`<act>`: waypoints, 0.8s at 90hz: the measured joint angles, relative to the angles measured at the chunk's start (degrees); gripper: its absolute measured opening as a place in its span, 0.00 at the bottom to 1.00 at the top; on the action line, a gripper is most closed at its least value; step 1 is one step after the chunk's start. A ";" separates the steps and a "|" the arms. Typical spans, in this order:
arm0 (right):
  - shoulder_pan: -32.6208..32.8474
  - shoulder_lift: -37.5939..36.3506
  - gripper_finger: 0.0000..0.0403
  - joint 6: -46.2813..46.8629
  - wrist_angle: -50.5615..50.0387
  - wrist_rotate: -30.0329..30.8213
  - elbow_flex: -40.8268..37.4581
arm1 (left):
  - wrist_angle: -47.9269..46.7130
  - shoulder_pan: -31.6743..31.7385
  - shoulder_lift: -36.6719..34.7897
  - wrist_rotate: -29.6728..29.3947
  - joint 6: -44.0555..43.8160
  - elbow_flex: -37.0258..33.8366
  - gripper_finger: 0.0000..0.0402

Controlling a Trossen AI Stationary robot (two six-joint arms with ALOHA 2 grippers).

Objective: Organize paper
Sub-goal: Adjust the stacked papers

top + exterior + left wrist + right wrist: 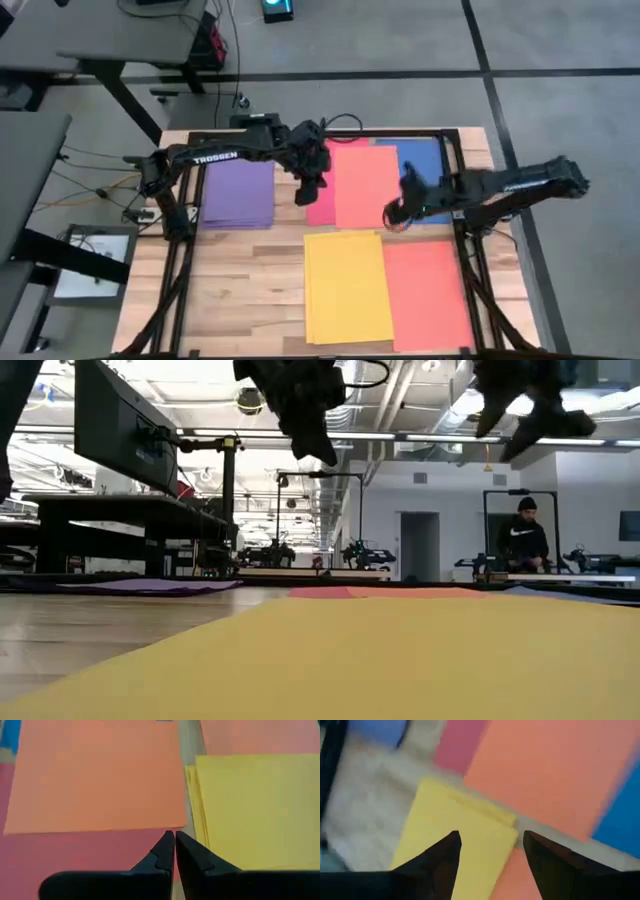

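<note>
left gripper (311, 190), its arm marked "trossen", fingers together over the red paper (322, 205); right gripper (397, 213) apart.

Blue paper (428, 160) partly hidden under orange sheet (365, 185).

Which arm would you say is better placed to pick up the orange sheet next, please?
Probably the right: its claw is open beside the orange sheet, while the left claw is shut.

Two stacks (347, 285) lie side by side at the table's (250, 290) near edge. Behind them sit more sheets (364, 183), overlapping, with another pile (239, 193) apart at far left.
</note>
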 joint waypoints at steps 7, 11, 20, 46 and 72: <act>0.84 1.09 0.47 0.48 1.71 -2.24 -4.29 | -4.18 -0.63 0.00 -1.40 -3.37 0.00 0.00; 0.71 1.68 0.42 0.69 3.93 -4.33 -6.84 | -7.67 -1.06 0.00 -1.70 -5.68 0.00 0.00; 0.69 1.94 0.23 1.24 12.16 -8.28 -13.33 | -15.32 -3.59 -0.21 -2.65 -9.32 -1.59 0.00; 0.64 2.17 0.01 7.02 22.98 -9.66 -24.32 | -0.92 -15.37 -7.89 -2.81 -22.31 -28.41 0.00; 1.54 12.27 0.00 11.08 34.94 -9.37 -26.96 | 22.30 -21.01 -6.14 -2.02 -28.07 -42.36 0.00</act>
